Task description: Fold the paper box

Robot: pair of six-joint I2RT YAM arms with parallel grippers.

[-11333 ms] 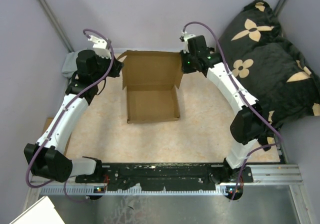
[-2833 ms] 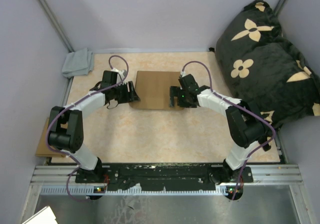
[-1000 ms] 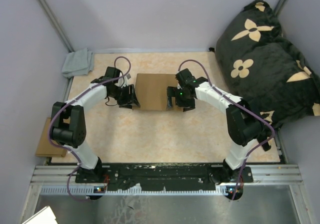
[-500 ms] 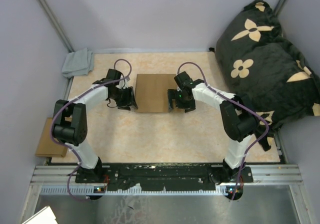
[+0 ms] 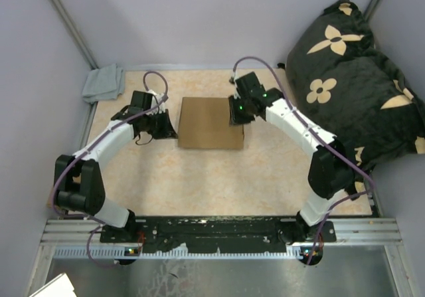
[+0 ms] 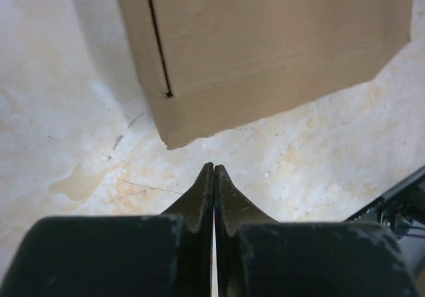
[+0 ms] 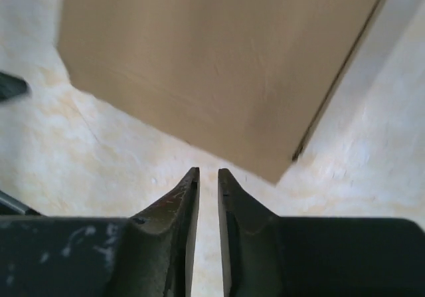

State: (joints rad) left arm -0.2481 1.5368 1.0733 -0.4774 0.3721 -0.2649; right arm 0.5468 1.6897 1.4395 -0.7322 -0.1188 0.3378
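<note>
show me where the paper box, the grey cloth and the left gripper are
paper box (image 5: pixel 211 122), top view, middle of its top face
grey cloth (image 5: pixel 103 83), top view, centre of the cloth
left gripper (image 6: pixel 213 169), left wrist view, where its shut fingertips meet

The white-and-black left arm (image 5: pixel 109 141) is reached forward and bent inward, and its black two-finger left gripper (image 6: pixel 213 167) is pressed fully closed, fingertips touching. The white-and-black right arm (image 5: pixel 292 121) is arched inward likewise, with a narrow gap left between the fingers of the black right gripper (image 7: pixel 205 171).
</note>
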